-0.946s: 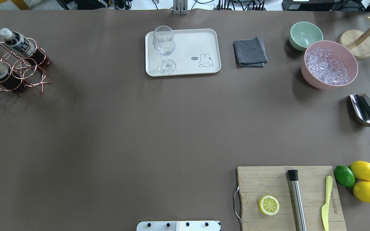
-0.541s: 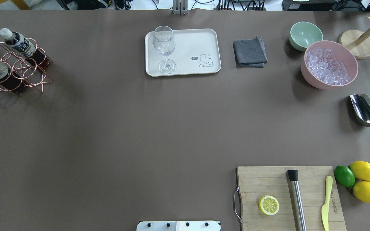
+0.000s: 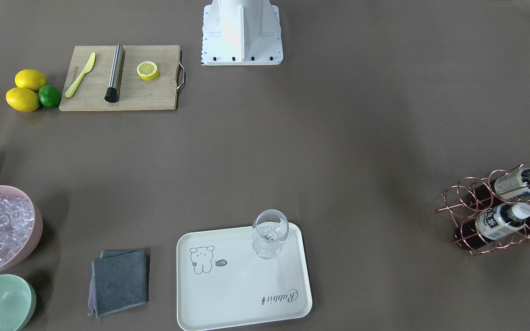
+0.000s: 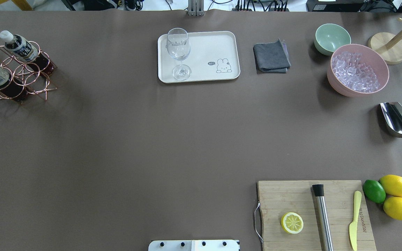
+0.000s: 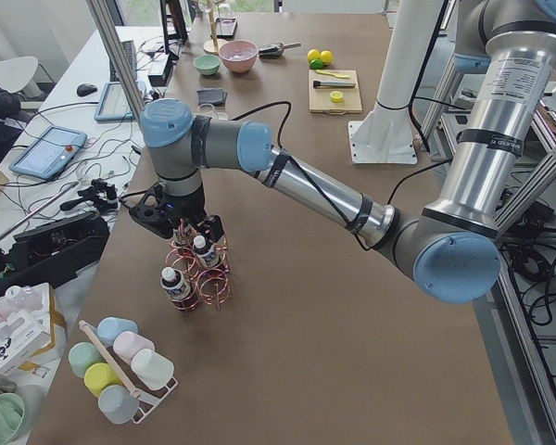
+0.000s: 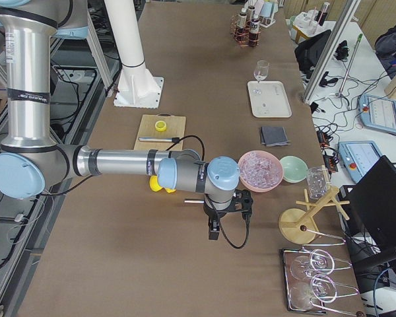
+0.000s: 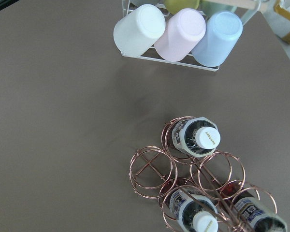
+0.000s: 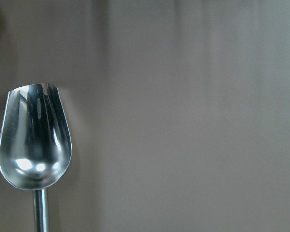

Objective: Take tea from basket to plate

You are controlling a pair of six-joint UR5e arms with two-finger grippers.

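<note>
Left arm [image 5: 324,190]: silver tubes, grey joint housings, pale blue round caps [image 5: 167,120].
Cable [image 5: 292,171]: black, runs along the forearm tube.
Right arm [image 6: 119,160]: same silver, grey and blue; black wrist cable [image 6: 245,228] hangs in a loop.
Band [image 5: 500,139]: black ring on the upper tube, white lettering, unreadable.
Pedestal [image 3: 242,27]: white column on a square foot plate; four dark bolts [image 3: 233,59] along one edge.

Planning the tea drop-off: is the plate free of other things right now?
No, a wine glass stands upright on the plate, near one corner.
</note>
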